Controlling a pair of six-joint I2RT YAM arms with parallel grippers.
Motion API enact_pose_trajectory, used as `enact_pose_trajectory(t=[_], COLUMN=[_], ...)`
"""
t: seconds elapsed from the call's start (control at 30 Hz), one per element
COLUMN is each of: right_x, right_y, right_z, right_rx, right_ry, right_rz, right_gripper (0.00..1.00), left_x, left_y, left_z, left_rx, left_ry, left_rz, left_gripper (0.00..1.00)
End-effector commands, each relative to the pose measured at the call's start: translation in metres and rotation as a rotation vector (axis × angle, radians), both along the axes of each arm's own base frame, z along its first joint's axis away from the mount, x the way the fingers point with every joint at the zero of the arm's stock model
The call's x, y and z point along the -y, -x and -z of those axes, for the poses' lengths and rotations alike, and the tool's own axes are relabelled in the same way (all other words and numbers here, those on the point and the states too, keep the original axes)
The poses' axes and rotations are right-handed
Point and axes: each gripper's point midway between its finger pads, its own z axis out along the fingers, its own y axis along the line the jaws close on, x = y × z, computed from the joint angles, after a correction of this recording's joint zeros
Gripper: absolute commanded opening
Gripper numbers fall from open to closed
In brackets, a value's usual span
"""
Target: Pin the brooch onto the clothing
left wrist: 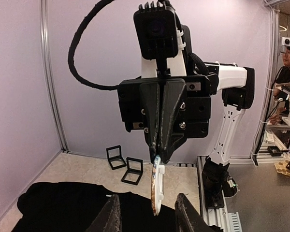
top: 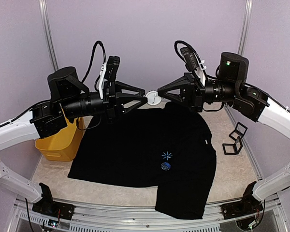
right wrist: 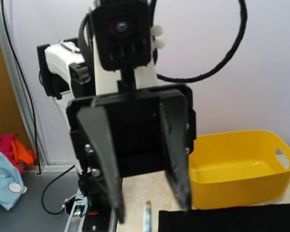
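Hovering above the far edge of the black T-shirt (top: 135, 150), the right gripper (top: 159, 94) pinches a white brooch (top: 153, 99); the left gripper (top: 146, 99) faces it, fingers spread apart.

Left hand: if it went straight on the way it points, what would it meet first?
The brooch, held edge-on in the shut right hand facing it. The left hand is open and seems close to flanking the brooch, though depth is unclear.
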Motion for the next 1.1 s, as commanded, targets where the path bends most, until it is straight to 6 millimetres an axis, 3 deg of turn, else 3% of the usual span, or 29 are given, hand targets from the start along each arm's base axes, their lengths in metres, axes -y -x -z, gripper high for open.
enact_pose_trajectory(t=[0.0,0.17,0.37,0.4,0.5,0.53,0.57,1.07], right_x=[-0.003,-0.004,-0.003,-0.002,0.002,0.003,0.003,0.001], right_y=[0.003,0.004,0.000,-0.003,-0.005,-0.004,-0.001,0.002], right_z=[-0.004,-0.004,-0.005,-0.006,-0.007,-0.006,-0.004,0.014], right_rx=[0.014,0.020,0.021,0.022,0.039,0.041,0.043,0.027], right_ry=[0.006,0.015,0.010,0.006,-0.016,-0.024,-0.030,-0.021], right_rz=[-0.001,0.005,0.037,0.061,0.095,0.088,0.074,0.047], right_gripper=[0.00,0.00,0.00,0.10,0.66,0.78,0.82,0.78], left_x=[0.007,0.009,0.011,0.010,0.007,0.007,0.006,0.012], left_y=[0.005,0.008,0.015,0.016,0.018,0.019,0.021,0.033], left_z=[-0.001,0.000,0.002,0.002,-0.002,-0.003,-0.004,0.003], left_rx=[-0.006,-0.026,-0.007,-0.001,0.033,0.051,0.068,0.119], left_ry=[-0.014,-0.015,-0.004,0.006,0.031,0.032,0.033,0.007], left_rz=[0.036,0.049,0.066,0.060,0.027,0.017,0.012,0.033], left_gripper=[0.27,0.00,0.00,0.00,0.00,0.00,0.00,0.00])
